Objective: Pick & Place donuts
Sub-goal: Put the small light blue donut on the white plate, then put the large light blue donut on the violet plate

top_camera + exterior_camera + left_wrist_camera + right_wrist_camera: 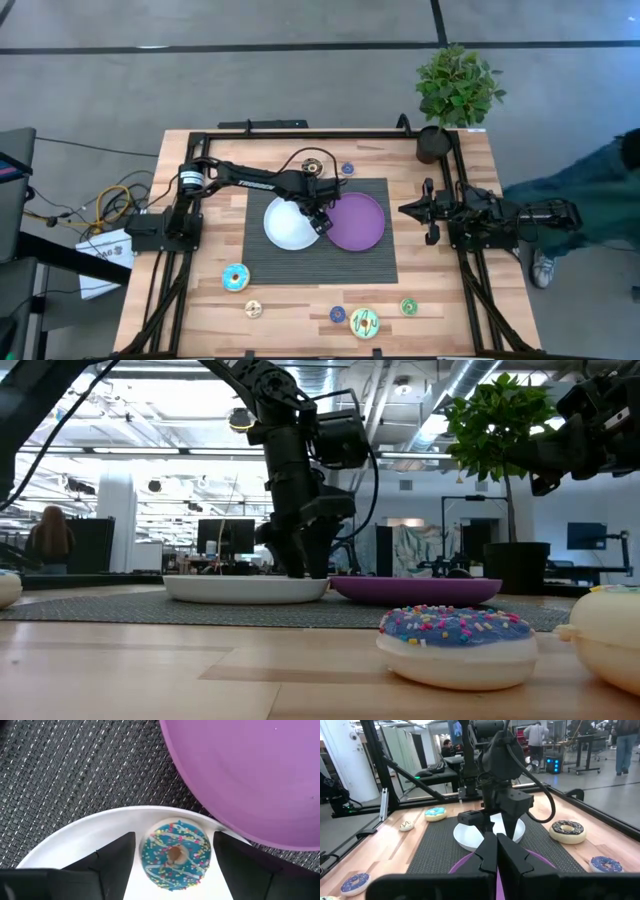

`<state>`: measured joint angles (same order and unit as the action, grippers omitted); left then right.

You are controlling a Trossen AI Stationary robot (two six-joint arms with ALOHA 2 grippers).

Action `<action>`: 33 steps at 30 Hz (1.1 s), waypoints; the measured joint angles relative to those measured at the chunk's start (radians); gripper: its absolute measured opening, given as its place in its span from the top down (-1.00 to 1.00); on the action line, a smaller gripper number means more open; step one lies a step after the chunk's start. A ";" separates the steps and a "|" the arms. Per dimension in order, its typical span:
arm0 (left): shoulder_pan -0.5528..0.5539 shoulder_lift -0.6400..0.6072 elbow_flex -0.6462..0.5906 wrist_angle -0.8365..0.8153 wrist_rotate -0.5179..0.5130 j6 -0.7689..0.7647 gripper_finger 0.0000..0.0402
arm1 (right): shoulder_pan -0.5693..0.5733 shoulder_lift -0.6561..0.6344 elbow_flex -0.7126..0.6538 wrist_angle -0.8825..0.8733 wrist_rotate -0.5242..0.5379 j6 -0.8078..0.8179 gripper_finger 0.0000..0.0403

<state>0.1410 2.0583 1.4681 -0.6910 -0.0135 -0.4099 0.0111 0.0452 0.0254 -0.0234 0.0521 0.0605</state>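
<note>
Wooden table (200,300) with a dark mat (262,268) at its centre, open office beyond; task stands early, one donut of several delivered.

- Left gripper (172,857): fingers (117,857) spread, standing clear either side of a blue sprinkled donut (175,854); judged just let go.
- That donut: lying flat on the white plate (285,228), at the plate's edge nearest the purple plate (360,225).
- Purple plate: nothing on it.
- Left to move: large blue donut (236,278), tan one (254,309), small blue one (338,314), white one (364,321) and green one (409,307) along the table's near edge; brown one (313,166) and blue one (347,169) by the far edge.
- Right gripper (496,851): fingers closed on nothing, parked over the table's right edge.
</note>
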 joint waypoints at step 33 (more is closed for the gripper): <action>-0.019 -0.292 0.001 -0.158 -0.088 0.073 -0.50 | 0.000 0.000 0.000 0.000 0.000 0.000 1.00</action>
<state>0.1223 1.7665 1.4689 -0.8486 -0.1018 -0.3368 0.0109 0.0452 0.0254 -0.0231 0.0521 0.0605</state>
